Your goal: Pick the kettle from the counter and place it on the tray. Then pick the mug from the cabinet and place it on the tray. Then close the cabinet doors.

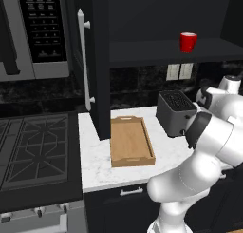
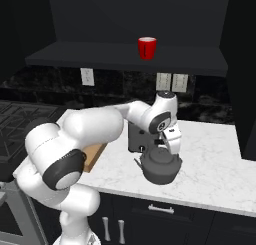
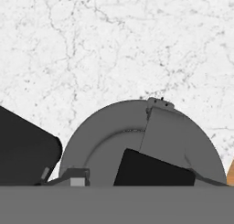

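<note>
The squat dark grey kettle stands on the white marble counter, just right of the toaster. My gripper is lowered onto its top at the arched handle. In the hand view the kettle lies directly below, with one dark fingertip beside the handle; whether the jaws have closed on it is unclear. The wooden tray lies bare on the counter to the left. The red mug stands on the shelf of the open black cabinet.
A boxy dark toaster stands between the tray and the kettle. The open cabinet door with its silver bar handle hangs over the counter's left end. A black stovetop and a microwave are on the left.
</note>
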Controlling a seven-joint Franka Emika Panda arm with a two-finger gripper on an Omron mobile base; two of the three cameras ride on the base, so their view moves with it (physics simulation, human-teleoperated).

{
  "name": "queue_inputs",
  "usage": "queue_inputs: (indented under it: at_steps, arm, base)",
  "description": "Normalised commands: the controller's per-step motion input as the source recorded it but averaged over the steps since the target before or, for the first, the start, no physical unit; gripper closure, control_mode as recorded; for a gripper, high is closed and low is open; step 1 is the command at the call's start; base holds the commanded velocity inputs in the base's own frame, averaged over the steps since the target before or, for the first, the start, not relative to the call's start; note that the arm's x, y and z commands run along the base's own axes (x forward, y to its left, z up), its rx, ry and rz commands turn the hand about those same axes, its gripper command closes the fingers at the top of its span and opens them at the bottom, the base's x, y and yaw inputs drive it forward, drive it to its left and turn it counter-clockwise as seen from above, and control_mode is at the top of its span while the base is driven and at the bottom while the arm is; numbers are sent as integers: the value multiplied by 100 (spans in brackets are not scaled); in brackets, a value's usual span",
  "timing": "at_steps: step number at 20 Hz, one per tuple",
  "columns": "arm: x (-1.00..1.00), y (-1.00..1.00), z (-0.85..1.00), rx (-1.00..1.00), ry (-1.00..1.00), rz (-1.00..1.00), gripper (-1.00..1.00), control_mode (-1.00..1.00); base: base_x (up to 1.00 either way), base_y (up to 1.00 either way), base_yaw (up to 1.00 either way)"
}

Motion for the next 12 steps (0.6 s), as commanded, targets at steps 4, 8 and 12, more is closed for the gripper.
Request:
queue_inputs:
  at_steps: [4, 8, 12]
  arm:
    - [-20, 16, -20, 0, -5, -1, 100, -100]
    - [-44, 9, -2, 0, -5, -2, 100, -100]
    - [-53, 7, 11, 0, -5, -4, 100, -100]
  base:
    - [0, 0, 0]
    - [0, 0, 0]
    - [0, 0, 0]
